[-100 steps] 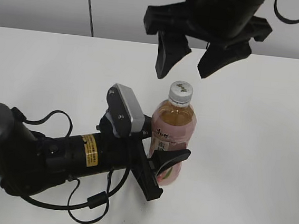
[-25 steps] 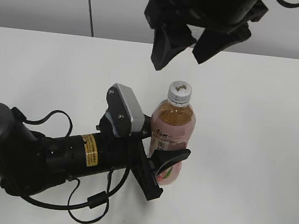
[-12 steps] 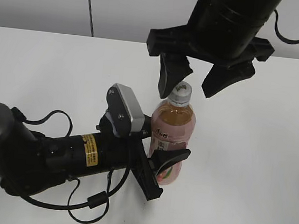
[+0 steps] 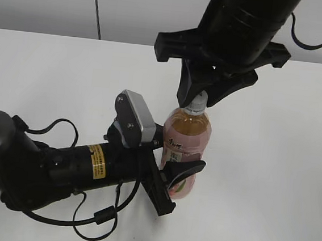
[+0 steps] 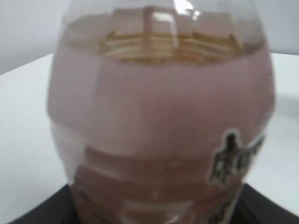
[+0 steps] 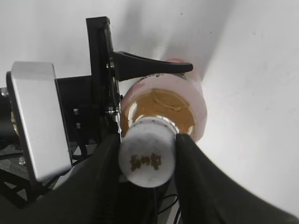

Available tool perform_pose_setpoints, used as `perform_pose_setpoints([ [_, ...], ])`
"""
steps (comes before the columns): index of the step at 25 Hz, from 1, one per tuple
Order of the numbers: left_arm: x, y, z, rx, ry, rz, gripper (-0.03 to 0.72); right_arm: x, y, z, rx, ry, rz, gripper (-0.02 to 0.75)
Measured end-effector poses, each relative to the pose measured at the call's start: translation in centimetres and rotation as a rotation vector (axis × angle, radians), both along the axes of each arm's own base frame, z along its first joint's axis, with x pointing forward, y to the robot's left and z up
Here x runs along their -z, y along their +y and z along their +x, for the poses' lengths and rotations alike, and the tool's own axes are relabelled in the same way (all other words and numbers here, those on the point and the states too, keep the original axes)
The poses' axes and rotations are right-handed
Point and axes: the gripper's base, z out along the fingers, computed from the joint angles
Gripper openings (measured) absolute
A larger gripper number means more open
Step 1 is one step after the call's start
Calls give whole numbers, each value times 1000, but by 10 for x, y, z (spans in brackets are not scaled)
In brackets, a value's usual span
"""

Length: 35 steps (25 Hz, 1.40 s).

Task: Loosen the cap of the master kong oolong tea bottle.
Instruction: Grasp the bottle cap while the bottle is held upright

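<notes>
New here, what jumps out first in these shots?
The right gripper coming down from above, fingers either side of the white cap at the table's middle. Below it, the left gripper clamps the pink-labelled tea bottle upright from the left.

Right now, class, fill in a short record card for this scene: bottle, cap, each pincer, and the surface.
bottle: master kong oolong tea bottle, upright, amber tea, pink label
cap: white cap still on the neck, mark on top
left pincer: left pincer shut on the bottle's lower body, arm lying low along the table
right pincer: right pincer reaching down from above, fingers against both sides of the cap
surface: white table
</notes>
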Motion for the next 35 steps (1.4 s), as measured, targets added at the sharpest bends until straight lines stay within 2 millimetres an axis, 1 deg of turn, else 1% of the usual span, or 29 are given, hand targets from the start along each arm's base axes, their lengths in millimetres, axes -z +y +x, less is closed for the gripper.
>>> perform_pose_setpoints([
  [3,0,0,0,0,0,0,382,0,0,0,-102,-28,-9,272],
  [6,0,0,0,0,0,0,382,0,0,0,-324,-92,-33,272],
  [8,0,0,0,0,0,0,382,0,0,0,-554,-156,-58,272],
  [10,0,0,0,0,0,0,382,0,1,0,-815,-230,-87,272],
  [12,0,0,0,0,0,0,382,-1,0,0,-1119,-318,-121,272],
  [14,0,0,0,-2,3,-1,382,-1,0,0,-1354,-386,-152,272],
  [16,0,0,0,-2,3,-1,382,-1,0,0,-1499,-427,-169,272],
  [18,0,0,0,-4,7,-2,382,-1,0,0,-1552,-444,-178,272],
  [21,0,0,0,-5,8,-3,382,-1,0,0,-1577,-452,-181,272],
  [26,0,0,0,-5,8,-3,382,-1,0,0,-1578,-453,-179,272],
  [29,0,0,0,-5,8,-3,382,-4,1,0,-1544,-453,-169,272],
  [31,0,0,0,-6,8,-3,382,-12,1,0,-1493,-463,-163,272],
  [32,0,0,0,-6,7,-3,382,-20,0,-1,-1438,-476,-158,272],
  [34,0,0,0,-6,7,-3,382,-36,-4,-2,-1266,-487,-146,272],
  [35,0,0,0,-6,7,-3,382,-42,-9,-2,-1131,-470,-151,272],
])
